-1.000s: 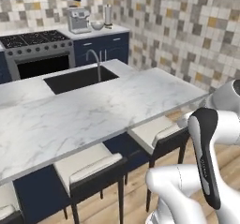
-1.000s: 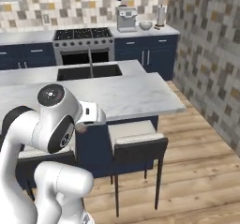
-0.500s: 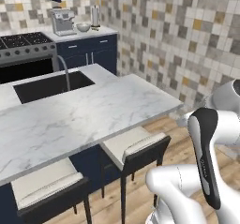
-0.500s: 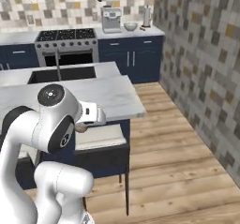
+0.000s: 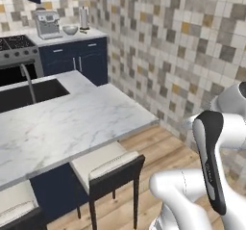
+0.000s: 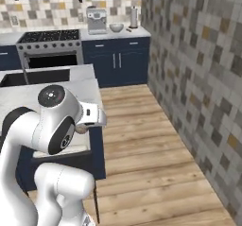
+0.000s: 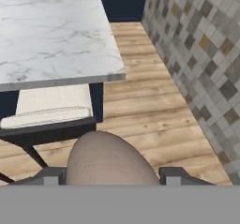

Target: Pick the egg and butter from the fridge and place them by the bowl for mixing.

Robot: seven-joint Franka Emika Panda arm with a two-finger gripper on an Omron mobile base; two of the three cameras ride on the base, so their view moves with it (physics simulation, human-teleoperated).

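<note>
Now the gripper point(image 7: 112, 181) clasps the egg point(image 7: 110, 162) at the hand view's bottom centre (brownish, filling the jaws), while the bowl point(image 6: 116, 27) sits far ahead, upper middle of the right base view.

Egg point(image 7: 110, 160): brownish-tan, finely speckled oval with its rounded end uppermost, looming large at the bottom of the hand view; it sits between the two grey fingertips point(image 7: 51, 175) of the tool point(image 7: 110, 177), above the wooden floor beside the marble island.
Egg, right base view: a small tan patch point(image 6: 81, 129) just under the white hand.
Bowl point(image 5: 70, 30): round, silvery-grey, small with distance, upright on the far desk point(image 5: 93, 33) just right of the coffee machine.
</note>
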